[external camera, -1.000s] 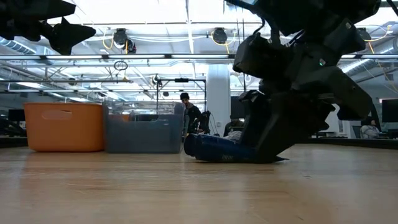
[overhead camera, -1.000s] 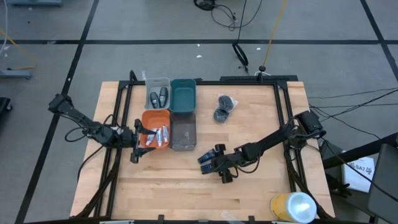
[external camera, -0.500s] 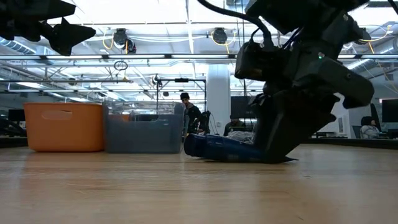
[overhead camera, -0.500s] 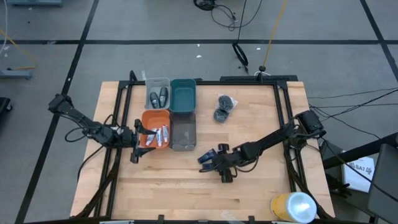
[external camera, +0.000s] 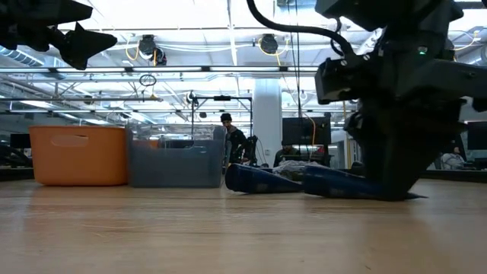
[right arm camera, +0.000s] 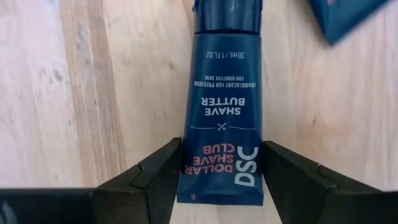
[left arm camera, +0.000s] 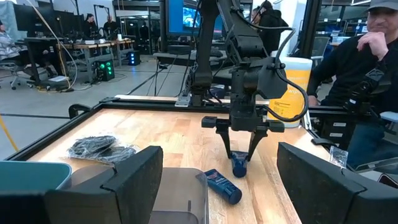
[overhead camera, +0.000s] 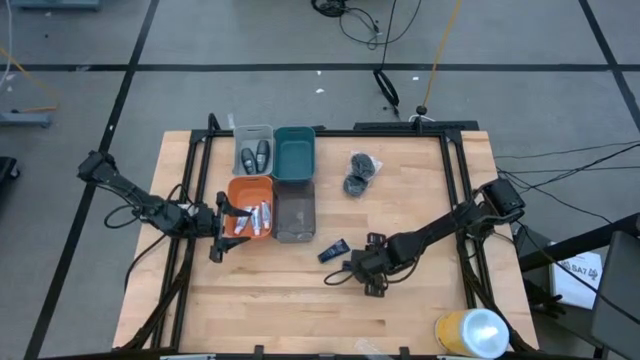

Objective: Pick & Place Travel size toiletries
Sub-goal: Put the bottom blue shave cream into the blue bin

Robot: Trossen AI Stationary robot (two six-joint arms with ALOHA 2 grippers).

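A: Which step am I in?
B: The pick. My right gripper point(overhead camera: 352, 268) sits low over the middle of the bench, fingers closed on the sides of a dark blue tube point(right arm camera: 222, 135) lying flat.
A: Next move?
B: Keep hold, I judge, then lift. Left gripper point(overhead camera: 222, 225) waits open by the orange bin point(overhead camera: 238, 185).

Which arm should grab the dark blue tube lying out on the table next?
The right. Its pincer already grips one dark blue tube, fingers pressed to either side. The left pincer sits over by the orange bin, far from both tubes.
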